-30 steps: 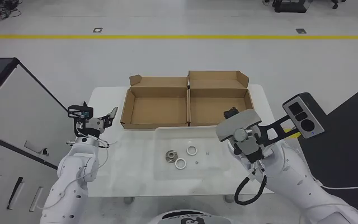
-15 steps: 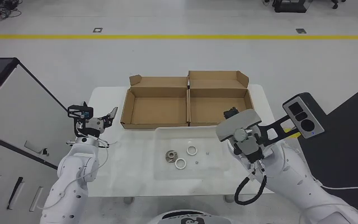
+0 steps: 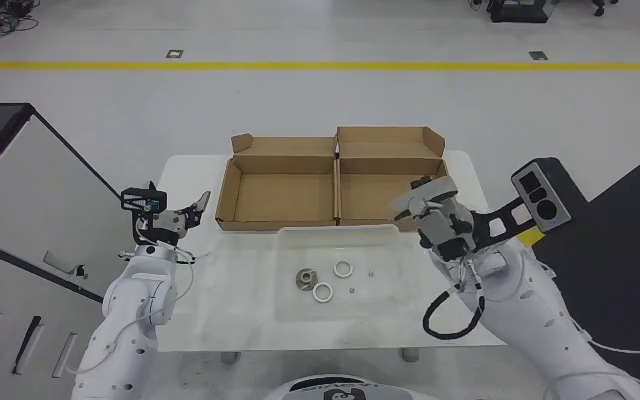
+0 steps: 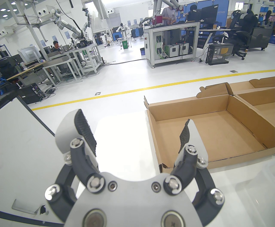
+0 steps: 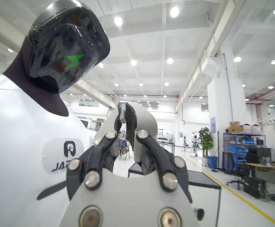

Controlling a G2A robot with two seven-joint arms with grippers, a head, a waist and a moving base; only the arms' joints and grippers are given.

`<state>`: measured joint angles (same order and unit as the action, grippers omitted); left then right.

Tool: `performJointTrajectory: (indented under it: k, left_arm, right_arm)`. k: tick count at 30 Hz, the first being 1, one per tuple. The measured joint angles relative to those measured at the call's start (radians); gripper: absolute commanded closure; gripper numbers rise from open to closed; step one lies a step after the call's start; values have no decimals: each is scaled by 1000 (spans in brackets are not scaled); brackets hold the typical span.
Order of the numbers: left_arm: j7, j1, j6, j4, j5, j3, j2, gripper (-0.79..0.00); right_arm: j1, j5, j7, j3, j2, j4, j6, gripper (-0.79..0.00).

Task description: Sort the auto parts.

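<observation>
Top view: white table point(image 3: 220, 300) on a pale workshop floor point(image 3: 320, 110) crossed by a yellow line point(image 3: 320, 66); right gripper point(image 5: 125, 116) pinches a threaded bolt point(image 5: 121, 112) near the right cardboard box point(image 3: 390, 195), left gripper point(image 4: 134, 117) spread wide, empty

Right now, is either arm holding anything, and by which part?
Right jaws: shut on a threaded bolt, pinched by its shank, one end poking past the tips. Left jaws: open, empty.

White lettering, a brand name, stands on a blue wall panel point(image 4: 222, 13) in the room far beyond the tabletop's point(image 3: 230, 300) far edge. A blue poster point(image 5: 212, 125) on a white pillar point(image 5: 219, 103) carries print too small to read. 1 yellow line point(image 3: 320, 66) marks the floor point(image 3: 320, 110).
</observation>
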<state>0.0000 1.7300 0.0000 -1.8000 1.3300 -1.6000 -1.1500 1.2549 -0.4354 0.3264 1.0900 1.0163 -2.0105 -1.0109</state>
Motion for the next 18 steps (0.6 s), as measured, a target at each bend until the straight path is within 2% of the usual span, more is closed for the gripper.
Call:
performJointTrajectory:
  k: [4, 9, 14, 18]
  left_arm:
    - [0, 0, 0, 0, 0, 0, 0, -785]
    - [0, 0, 0, 0, 0, 0, 0, -785]
    - [0, 0, 0, 0, 0, 0, 0, -785]
    - [0, 0, 0, 0, 0, 0, 0, -785]
  right_arm:
    - [53, 53, -124, 129, -33, 32, -2, 0]
    - [76, 125, -344, 275, -79, 103, -1, 0]
    - [12, 224, -591, 343, -121, 199, -1, 0]
    - [-67, 248, -756, 330, -141, 281, -1, 0]
